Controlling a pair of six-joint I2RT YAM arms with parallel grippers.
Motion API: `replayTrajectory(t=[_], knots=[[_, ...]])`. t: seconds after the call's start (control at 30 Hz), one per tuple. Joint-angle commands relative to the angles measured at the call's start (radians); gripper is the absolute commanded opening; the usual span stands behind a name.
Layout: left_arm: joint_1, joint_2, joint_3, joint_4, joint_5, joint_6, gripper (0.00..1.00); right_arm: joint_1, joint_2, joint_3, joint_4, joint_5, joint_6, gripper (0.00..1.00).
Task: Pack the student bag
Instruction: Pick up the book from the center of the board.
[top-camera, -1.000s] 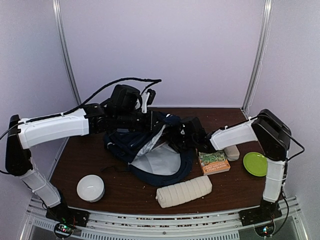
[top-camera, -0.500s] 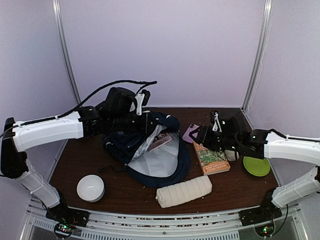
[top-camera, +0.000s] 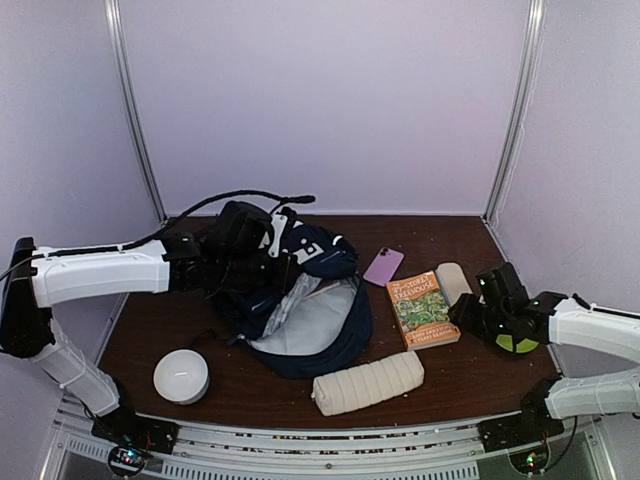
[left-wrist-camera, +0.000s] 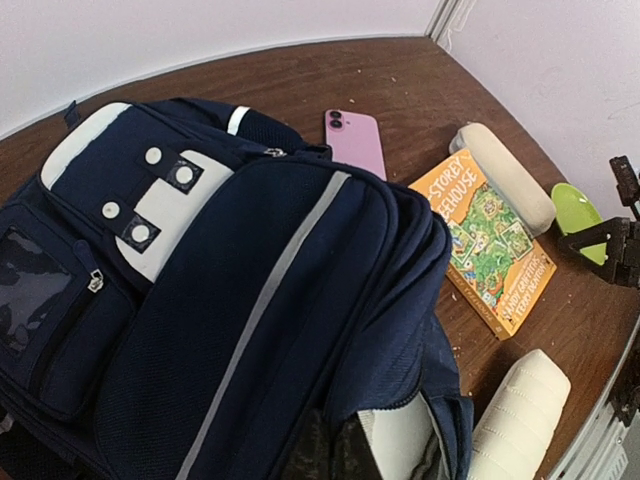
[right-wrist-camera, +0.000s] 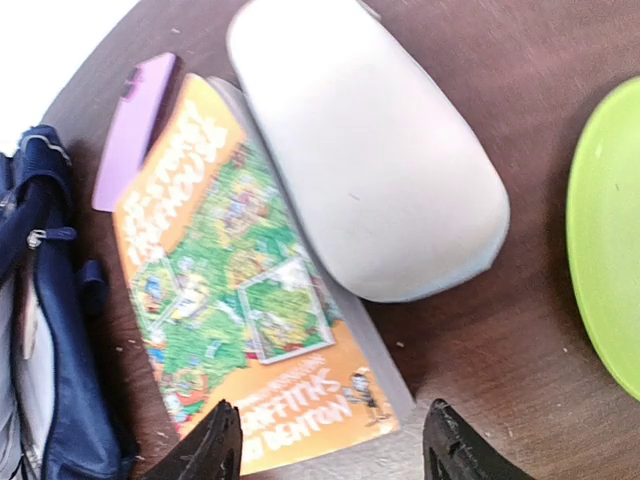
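While our right hand (right-wrist-camera: 335, 452) hovers with fingers spread and empty over the book (right-wrist-camera: 240, 300), our left hand (top-camera: 265, 245) grips the top of the student bag (top-camera: 310, 320). The bag lies open on the worktop (top-camera: 455, 370), left of the book. We judge it soft, floppy and light, best held by the stitched rim beside the zip.
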Motion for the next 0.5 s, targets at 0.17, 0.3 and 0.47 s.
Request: replayTrajectory(t=[0.17,0.3,0.47], knots=[[0.029,0.076,0.026,-0.035,-0.062,0.066,0.0,-0.02,0.093,-0.091,0.189,-0.094,0.079,0.62],[0.097,0.085,-0.004,-0.05,-0.037,0.031,0.0,-0.015,0.156,-0.109,0.284,-0.159,0.119,0.61],[0.119,0.029,-0.016,-0.061,-0.023,0.059,0.07,0.04,0.193,-0.132,0.387,-0.188,0.196,0.6]])
